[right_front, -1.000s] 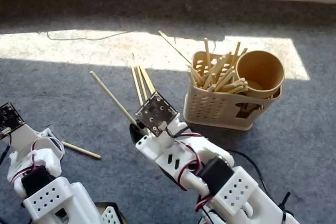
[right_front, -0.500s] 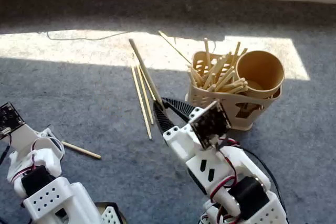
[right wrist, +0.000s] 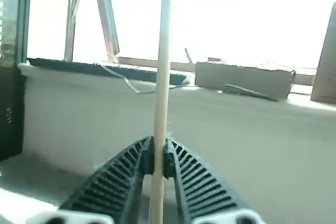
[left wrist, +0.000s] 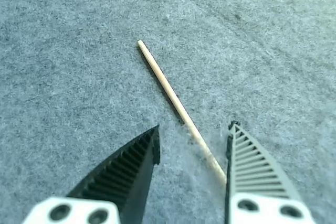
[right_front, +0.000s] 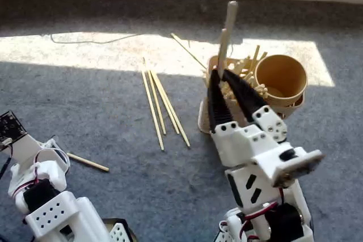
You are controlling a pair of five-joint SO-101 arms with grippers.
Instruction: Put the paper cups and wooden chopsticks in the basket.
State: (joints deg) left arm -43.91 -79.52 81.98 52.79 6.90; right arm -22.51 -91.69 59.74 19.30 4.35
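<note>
Clamps one wooden chopstick (right_front: 227, 32) upright in the right gripper's (right_front: 218, 73) closed jaws, swung up from the carpet to above the basket (right_front: 204, 120) holding the paper cup (right_front: 281, 77). Looks ready for the drop. Leaves several loose chopsticks (right_front: 161, 103) on the carpet, plus a lone chopstick (left wrist: 168, 85) between the left gripper's (left wrist: 193, 129) open jaws.

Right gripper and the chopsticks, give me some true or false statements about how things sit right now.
1. The right gripper is shut on a held chopstick that stands upright. True.
2. The paper cup lies on the carpet beside the basket. False: it stands inside the basket.
3. The left gripper is open above a lone chopstick lying on the carpet. True.
4. Every other chopstick is already in the basket. False: several loose chopsticks lie on the carpet beside it.
</note>
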